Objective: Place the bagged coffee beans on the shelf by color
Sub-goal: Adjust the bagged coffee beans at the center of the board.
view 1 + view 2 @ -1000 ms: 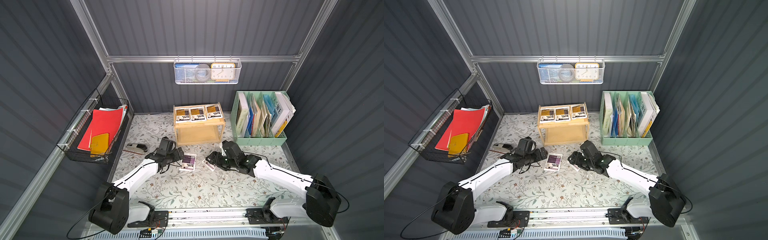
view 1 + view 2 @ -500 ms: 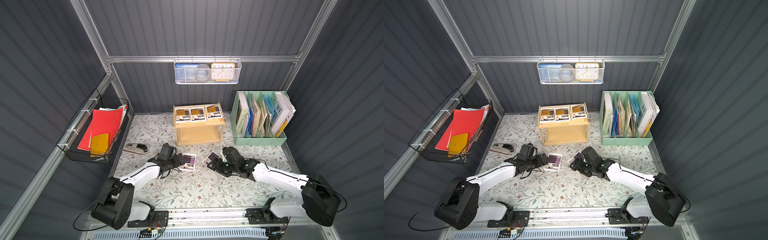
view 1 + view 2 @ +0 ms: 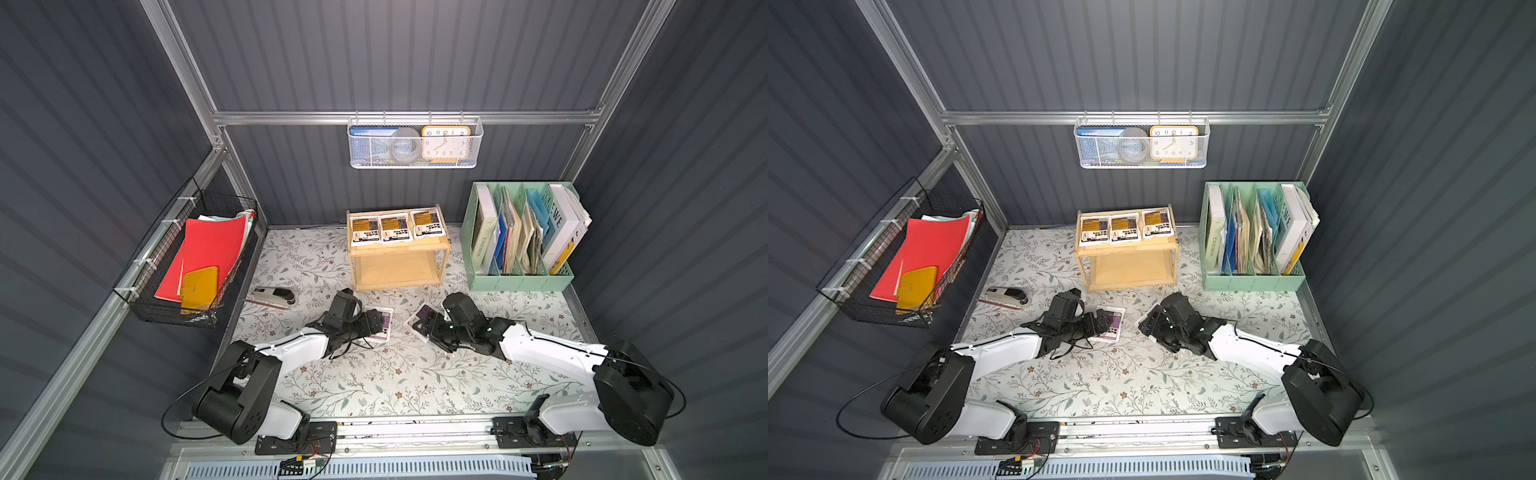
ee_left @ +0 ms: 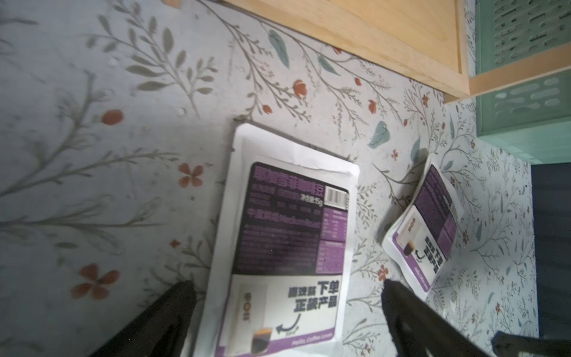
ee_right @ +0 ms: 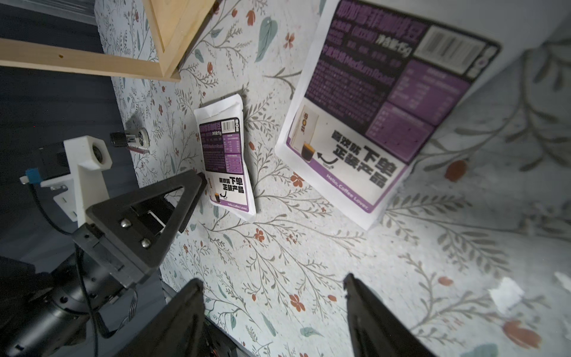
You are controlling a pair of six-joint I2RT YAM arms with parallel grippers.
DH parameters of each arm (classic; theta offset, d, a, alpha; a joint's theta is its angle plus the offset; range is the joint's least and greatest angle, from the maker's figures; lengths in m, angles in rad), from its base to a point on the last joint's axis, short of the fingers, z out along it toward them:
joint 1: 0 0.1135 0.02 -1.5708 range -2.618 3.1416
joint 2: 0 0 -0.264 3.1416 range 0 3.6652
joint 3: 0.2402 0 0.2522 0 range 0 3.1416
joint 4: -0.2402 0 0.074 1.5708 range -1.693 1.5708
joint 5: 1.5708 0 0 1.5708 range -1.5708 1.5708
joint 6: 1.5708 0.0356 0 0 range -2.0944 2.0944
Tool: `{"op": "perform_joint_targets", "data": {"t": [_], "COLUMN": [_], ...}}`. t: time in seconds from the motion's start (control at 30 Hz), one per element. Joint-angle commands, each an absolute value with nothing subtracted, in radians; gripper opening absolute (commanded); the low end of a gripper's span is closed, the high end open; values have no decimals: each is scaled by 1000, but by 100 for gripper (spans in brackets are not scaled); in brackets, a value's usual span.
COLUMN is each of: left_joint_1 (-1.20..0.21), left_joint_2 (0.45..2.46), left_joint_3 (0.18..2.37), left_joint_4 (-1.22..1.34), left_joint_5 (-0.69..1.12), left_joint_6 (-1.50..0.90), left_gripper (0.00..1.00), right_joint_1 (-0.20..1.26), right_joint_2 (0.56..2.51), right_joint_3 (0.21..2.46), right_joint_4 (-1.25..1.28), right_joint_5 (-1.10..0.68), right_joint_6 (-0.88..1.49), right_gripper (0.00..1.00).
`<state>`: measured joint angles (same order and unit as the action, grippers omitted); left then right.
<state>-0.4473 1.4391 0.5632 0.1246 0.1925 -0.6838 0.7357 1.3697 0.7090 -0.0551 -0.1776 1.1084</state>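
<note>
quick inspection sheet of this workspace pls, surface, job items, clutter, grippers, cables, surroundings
surface: floral mat, bare in front of the arms.
job's things: three yellow pouches in a row on top of the wooden shelf; its lower tier is empty. Two purple pouches lie on the mat, left purple pouch, right purple pouch.
clutter: stapler and a pencil.
grippers: left gripper open, straddling the left purple pouch; right gripper open, short of the right purple pouch.
cables: black loops at both arm bases.
surroundings: green file organizer, white wire basket, black wire basket.
</note>
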Motion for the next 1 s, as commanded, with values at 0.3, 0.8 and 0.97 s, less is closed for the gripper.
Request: {"op": "perform_joint_targets", "data": {"t": [0.3, 0.8, 0.97], "left_joint_1": [-531, -523, -515], "left_joint_2": [1147, 1107, 1143], "left_joint_3": [457, 644, 663], "left_joint_4": [0, -400, -385], "left_joint_5": [104, -196, -202], "left_joint_6": [-824, -966, -953], "left_gripper": [100, 100, 100], "right_joint_1": [733, 745, 752], "right_joint_2": [1526, 1840, 1894], "right_joint_3": [895, 1155, 1181], "right_joint_4": [-77, -60, -53], "right_joint_5": [-151, -128, -73], "right_joint_6": [1058, 988, 968], "right_gripper": [75, 74, 74]}}
